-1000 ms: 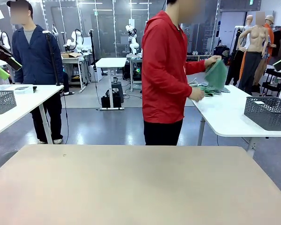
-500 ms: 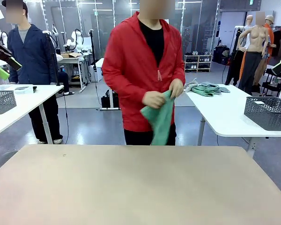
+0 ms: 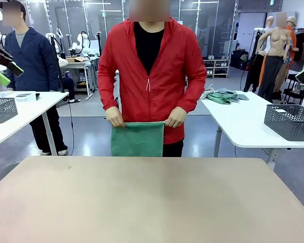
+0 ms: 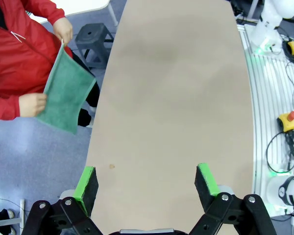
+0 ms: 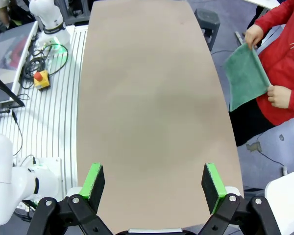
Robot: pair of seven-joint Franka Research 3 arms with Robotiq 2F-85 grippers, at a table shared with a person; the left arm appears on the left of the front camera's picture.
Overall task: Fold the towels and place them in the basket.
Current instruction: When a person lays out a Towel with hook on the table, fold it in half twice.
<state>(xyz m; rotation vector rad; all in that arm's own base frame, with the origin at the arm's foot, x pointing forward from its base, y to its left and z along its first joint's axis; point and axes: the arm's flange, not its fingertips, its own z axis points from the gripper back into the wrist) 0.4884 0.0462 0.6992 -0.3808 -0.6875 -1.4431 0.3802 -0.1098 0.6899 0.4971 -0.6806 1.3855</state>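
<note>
Across the far edge of the worktop [image 3: 152, 202] a person [image 3: 152, 66] in a red jacket stands facing the robot. Green towel [image 3: 137, 139] hangs flat just beyond that edge, pinched at its two top corners by both hands [image 3: 175, 120]. It is spread out, likely so it lands smooth for folding. Left end effector [image 4: 146, 171] and right end effector [image 5: 153, 169]: jaws wide open, empty, over the near worktop, well apart from the towel.

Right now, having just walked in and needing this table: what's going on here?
A person in a red jacket stands at the far side of the table, holding the green towel spread by its top corners, just past the edge. The left gripper and right gripper hover over the table, fingers open, holding nothing.
</note>
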